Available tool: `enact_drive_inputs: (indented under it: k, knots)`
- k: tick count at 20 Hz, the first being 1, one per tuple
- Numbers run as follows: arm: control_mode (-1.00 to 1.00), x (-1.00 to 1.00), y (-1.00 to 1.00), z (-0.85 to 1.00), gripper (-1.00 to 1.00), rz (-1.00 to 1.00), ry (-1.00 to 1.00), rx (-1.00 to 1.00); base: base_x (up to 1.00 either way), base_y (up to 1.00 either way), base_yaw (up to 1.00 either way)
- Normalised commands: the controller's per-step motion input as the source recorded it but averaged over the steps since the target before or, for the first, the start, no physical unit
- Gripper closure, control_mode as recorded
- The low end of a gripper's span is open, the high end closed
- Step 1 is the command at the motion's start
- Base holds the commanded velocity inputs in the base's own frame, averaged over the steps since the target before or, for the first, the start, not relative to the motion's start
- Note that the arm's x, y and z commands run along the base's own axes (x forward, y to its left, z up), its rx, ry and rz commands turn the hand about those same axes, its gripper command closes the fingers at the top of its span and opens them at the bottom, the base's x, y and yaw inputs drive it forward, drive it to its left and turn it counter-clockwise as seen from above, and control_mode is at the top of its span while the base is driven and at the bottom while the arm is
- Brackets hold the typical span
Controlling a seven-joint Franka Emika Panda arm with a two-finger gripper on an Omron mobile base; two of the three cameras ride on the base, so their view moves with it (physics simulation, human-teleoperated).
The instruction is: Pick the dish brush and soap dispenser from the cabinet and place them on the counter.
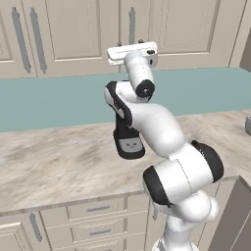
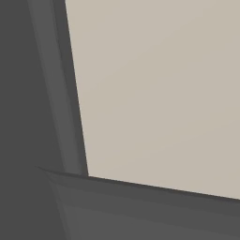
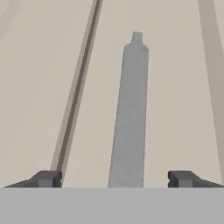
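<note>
The cabinet (image 1: 83,34) is a row of beige panelled upper doors, all shut, so the dish brush and soap dispenser are hidden. My gripper (image 1: 131,43) is raised right at one door, just under its grey bar handle (image 1: 132,24). In the hand view the handle (image 3: 130,109) runs up the middle between my two fingertips, and the gripper (image 3: 113,179) is open, wide of the bar on both sides. A dark door seam (image 3: 76,96) lies left of the handle. The marbled counter (image 1: 59,157) stretches below.
A black coffee machine (image 1: 128,141) stands on the counter, partly behind my arm. A grey object (image 1: 248,125) sits at the counter's right edge. Cream drawers (image 1: 98,220) lie under the worktop. A dark grey panel (image 2: 28,117) and a beige surface (image 2: 164,93) show close up in the right base view.
</note>
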Motion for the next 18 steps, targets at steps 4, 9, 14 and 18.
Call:
enact_drive_inputs:
  k: [4,9,14,18]
  knots:
    - [-1.00,0.58,0.14,0.00,1.00,-0.05,0.00,0.00,0.00,0.00,0.00]
    - [-1.00,0.60,0.01,0.00,1.00,-0.01,0.01,0.00,0.00,0.00,0.00]
    - [-1.00,0.62,-0.04,0.00,1.00,0.00,0.03,0.00,0.00,0.00,0.00]
    - [-1.00,0.32,-0.13,0.03,1.00,0.01,0.07,0.14,0.00,0.00,0.00]
